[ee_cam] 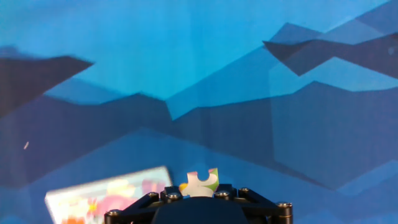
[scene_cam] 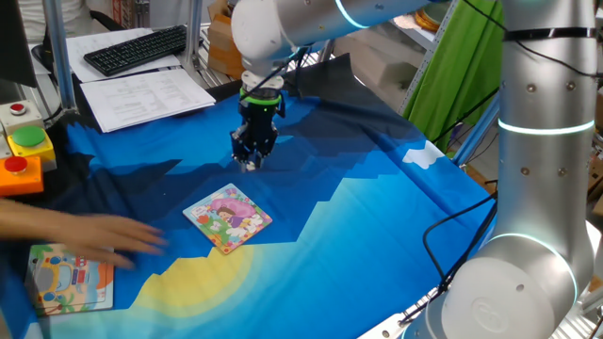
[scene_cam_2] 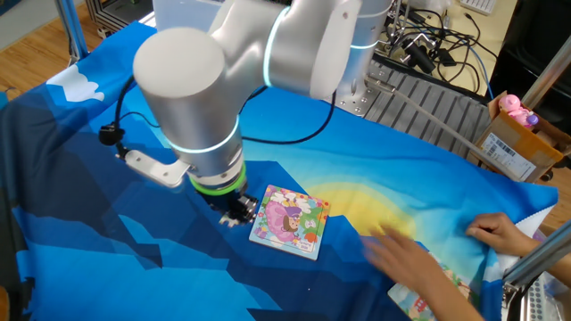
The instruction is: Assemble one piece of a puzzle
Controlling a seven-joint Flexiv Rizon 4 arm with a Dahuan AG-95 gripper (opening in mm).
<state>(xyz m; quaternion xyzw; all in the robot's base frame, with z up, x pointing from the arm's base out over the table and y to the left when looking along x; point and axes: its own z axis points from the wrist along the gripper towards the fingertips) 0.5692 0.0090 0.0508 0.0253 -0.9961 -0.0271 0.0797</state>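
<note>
In the hand view the small pale piece (ee_cam: 200, 183) with a green corner sticks up between the black jaws of my gripper (ee_cam: 199, 190), which is shut on it. The puzzle (scene_cam: 227, 217), a small square board with a pink and green picture, lies flat on the blue cloth. My gripper (scene_cam: 252, 156) hangs above the cloth a little behind the puzzle in one fixed view. In the other fixed view my gripper (scene_cam_2: 237, 212) sits just left of the puzzle (scene_cam_2: 289, 221). A corner of the puzzle (ee_cam: 109, 196) shows at the lower left of the hand view.
A person's hand (scene_cam: 89, 233) reaches over the cloth beside a larger pale blue and orange board (scene_cam: 71, 279). The hand (scene_cam_2: 419, 245) blurs in the other fixed view. Red and green buttons (scene_cam: 24, 151) stand at the left edge, a keyboard (scene_cam: 137, 49) and papers behind.
</note>
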